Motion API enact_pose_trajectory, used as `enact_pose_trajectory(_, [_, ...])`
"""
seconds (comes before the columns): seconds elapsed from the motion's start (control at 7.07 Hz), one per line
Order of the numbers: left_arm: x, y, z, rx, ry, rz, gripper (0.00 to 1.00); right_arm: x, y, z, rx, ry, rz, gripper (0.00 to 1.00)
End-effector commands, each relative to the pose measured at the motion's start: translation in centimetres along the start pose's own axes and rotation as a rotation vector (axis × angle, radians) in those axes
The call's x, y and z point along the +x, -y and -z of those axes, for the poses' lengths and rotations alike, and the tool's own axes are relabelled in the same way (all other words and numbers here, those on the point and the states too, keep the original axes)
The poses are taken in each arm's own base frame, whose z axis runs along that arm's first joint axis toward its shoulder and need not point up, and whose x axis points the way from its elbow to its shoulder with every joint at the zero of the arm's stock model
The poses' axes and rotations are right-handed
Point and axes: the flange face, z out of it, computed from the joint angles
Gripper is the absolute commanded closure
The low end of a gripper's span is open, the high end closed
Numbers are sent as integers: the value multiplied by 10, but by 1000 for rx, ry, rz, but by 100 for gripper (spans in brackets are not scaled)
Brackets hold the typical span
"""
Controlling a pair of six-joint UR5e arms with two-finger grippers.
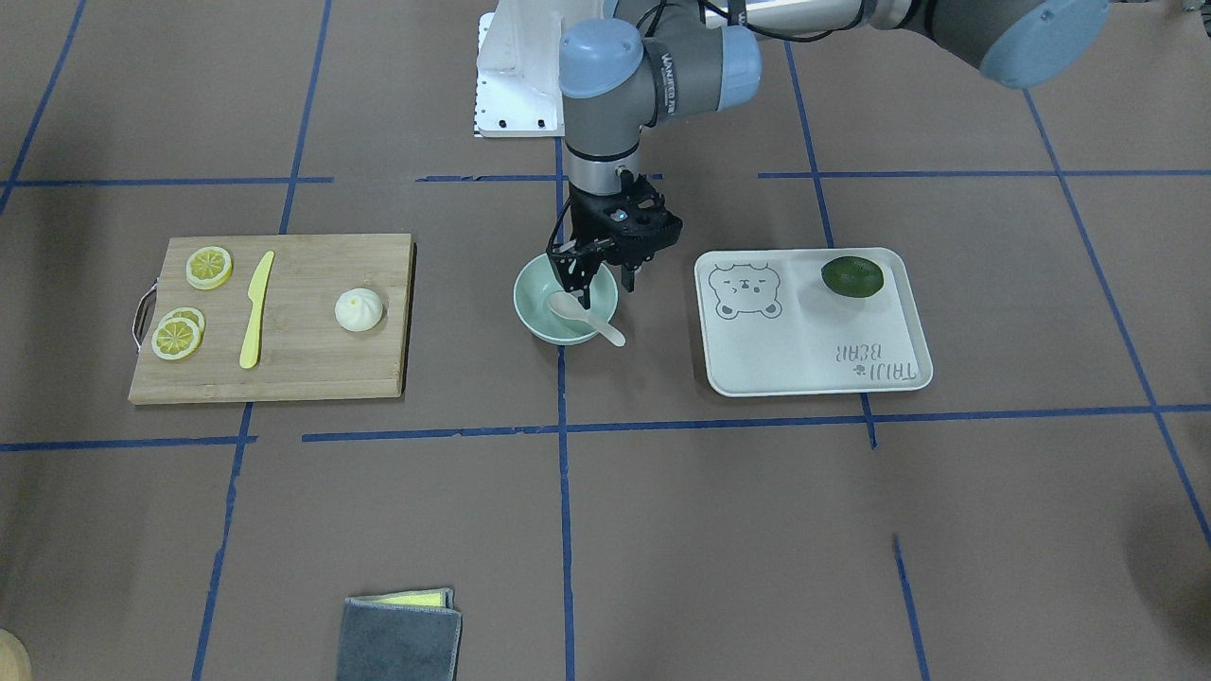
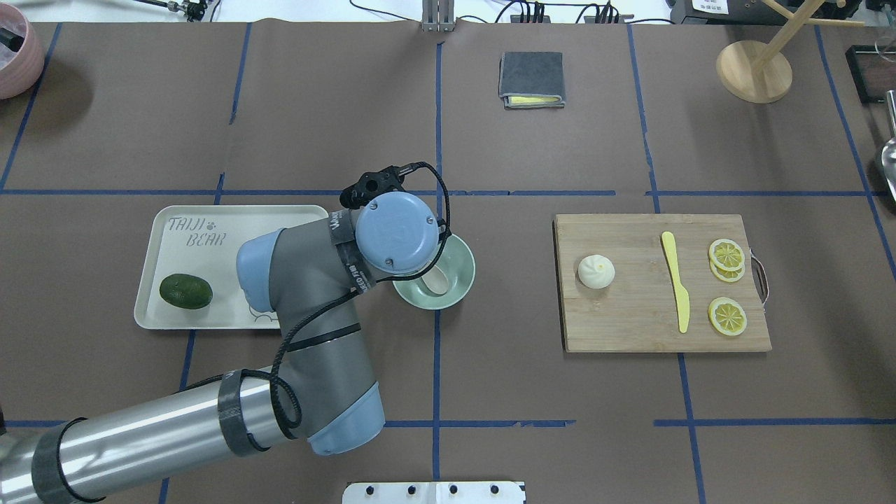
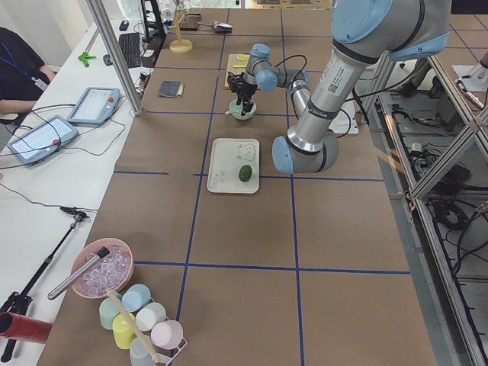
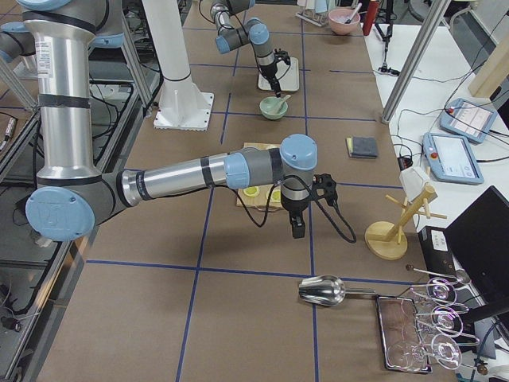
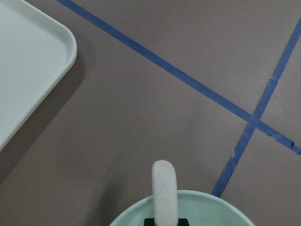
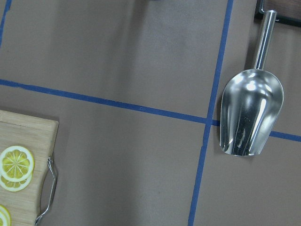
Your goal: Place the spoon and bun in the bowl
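Observation:
The mint-green bowl (image 1: 522, 305) stands at the table's middle. The cream spoon (image 1: 605, 329) lies in it, scoop down inside and handle sticking out over the front rim. My left gripper (image 1: 587, 298) reaches down into the bowl and is letting go of the spoon near its neck. In the left wrist view the handle (image 5: 164, 188) rises over the bowl (image 5: 216, 209), with dark pads (image 5: 148, 221) on either side of it. The white bun (image 1: 359, 309) sits on the wooden board (image 1: 303, 364). My right gripper (image 4: 297, 229) hovers beyond the board's end; I cannot tell whether it is open.
The board also holds a yellow knife (image 1: 255, 312) and lemon slices (image 1: 208, 267). A cream bear-print tray (image 1: 814, 359) with an avocado (image 1: 851, 276) lies on the bowl's other side. A folded grey cloth (image 1: 397, 638) lies at the far edge. A metal scoop (image 6: 251, 113) lies below my right wrist.

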Motion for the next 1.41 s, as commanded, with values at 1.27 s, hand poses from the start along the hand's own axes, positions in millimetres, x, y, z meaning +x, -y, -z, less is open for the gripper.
enact_pose_trajectory(1.27, [-606, 336, 53, -357, -10, -571, 0, -320, -5, -66, 86, 84, -93, 0])
